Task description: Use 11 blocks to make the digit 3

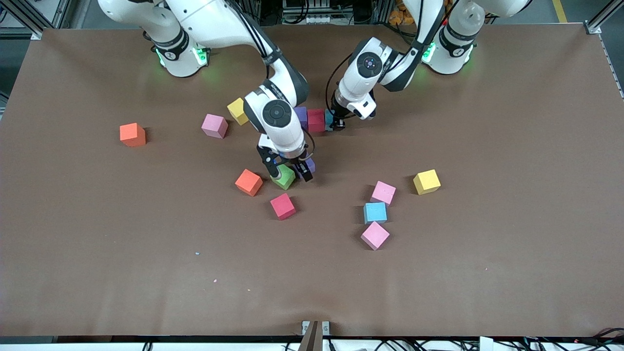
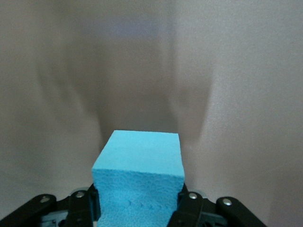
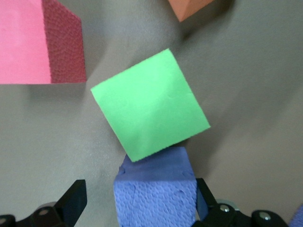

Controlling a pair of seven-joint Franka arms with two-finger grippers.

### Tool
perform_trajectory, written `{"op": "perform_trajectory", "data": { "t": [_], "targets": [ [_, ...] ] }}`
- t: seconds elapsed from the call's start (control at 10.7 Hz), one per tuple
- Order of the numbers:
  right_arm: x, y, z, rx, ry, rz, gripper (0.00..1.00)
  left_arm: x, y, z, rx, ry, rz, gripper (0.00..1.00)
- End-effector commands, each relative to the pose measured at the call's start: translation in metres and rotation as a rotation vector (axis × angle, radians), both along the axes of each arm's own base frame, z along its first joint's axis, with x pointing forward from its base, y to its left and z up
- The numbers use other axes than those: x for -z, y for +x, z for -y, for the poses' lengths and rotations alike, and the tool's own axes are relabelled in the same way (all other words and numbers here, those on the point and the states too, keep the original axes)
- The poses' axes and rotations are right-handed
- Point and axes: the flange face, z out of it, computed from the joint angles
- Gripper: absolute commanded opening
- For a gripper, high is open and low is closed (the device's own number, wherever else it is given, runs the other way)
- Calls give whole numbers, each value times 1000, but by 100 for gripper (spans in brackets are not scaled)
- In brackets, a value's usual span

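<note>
My left gripper (image 1: 335, 123) is shut on a light blue block (image 2: 139, 175), its fingers pressed on two opposite sides. That block (image 1: 329, 119) ends a short row beside a crimson block (image 1: 316, 120) and a purple block (image 1: 301, 117). My right gripper (image 1: 291, 171) stands open around a second purple block (image 3: 154, 194): one finger (image 3: 202, 198) is against it, the other (image 3: 75, 197) stands apart. A green block (image 3: 149, 104) touches that purple block's corner. An orange block (image 1: 249, 182) and a crimson block (image 1: 283, 205) lie close by.
Loose blocks toward the right arm's end: orange (image 1: 132, 134), pink (image 1: 214, 126), yellow (image 1: 238, 110). Toward the left arm's end: pink (image 1: 383, 192), light blue (image 1: 375, 212), pink (image 1: 375, 235), yellow (image 1: 426, 182). Bare brown table (image 1: 146, 273) lies nearer the front camera.
</note>
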Motion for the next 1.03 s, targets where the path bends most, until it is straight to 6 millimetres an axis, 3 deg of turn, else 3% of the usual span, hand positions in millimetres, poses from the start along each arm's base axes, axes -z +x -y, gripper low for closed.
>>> {"op": "perform_trajectory", "data": {
  "t": [0.0, 0.19, 0.28, 0.56, 0.66, 0.75, 0.94],
  "targets": [
    [8, -3, -15, 5, 4, -7, 100, 18, 3, 6, -2, 7, 11, 25],
    [15, -7, -18, -11, -3, -10, 100, 19, 2, 7, 24, 13, 19, 100],
    [16, -8, -19, -24, -7, -9, 86, 18, 3, 8, 25, 12, 20, 100],
    [19, -25, -31, -200, -20, -8, 8, 9, 5, 9, 24, 0, 32, 100],
    [19, -27, -33, -243, -20, -5, 0, -2, 7, 11, 29, -14, 48, 100],
    [17, -30, -34, -318, -26, -6, 0, -13, 8, 12, 34, -24, 61, 100],
    [7, -37, -33, -646, -47, -46, 0, -29, 5, 11, 51, -28, 59, 100]
  ]
}}
